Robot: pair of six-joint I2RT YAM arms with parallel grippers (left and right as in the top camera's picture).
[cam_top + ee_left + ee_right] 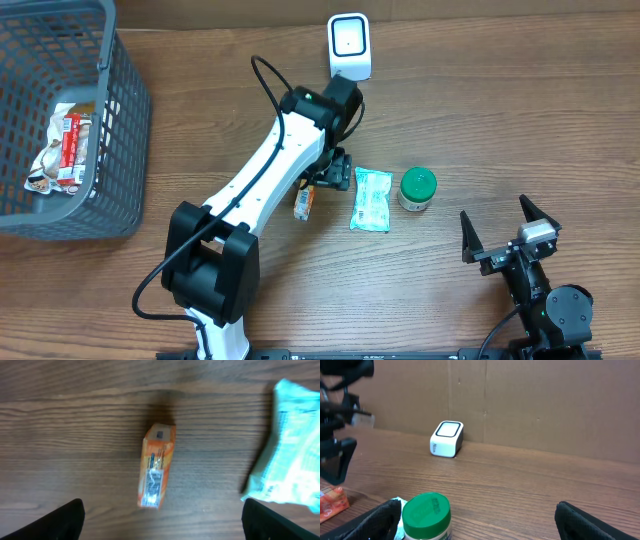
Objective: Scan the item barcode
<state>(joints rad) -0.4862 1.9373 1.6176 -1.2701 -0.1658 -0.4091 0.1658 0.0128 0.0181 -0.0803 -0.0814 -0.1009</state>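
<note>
A small orange box (305,203) lies flat on the wooden table, and in the left wrist view the box (157,466) sits just ahead of my fingers with a pale printed panel facing up, too blurred to read. My left gripper (322,185) hangs over it, open (162,527), touching nothing. The white scanner (349,45) stands at the table's far edge, and shows again as the scanner (447,438) against the cardboard wall. My right gripper (502,228) rests open (477,527) at the near right, empty.
A teal packet (371,198) lies right of the box, close to my left gripper's right finger (280,520). A green-lidded jar (417,188) stands beside it, just ahead of my right gripper. A grey basket (120,130) at far left holds a snack packet (62,150).
</note>
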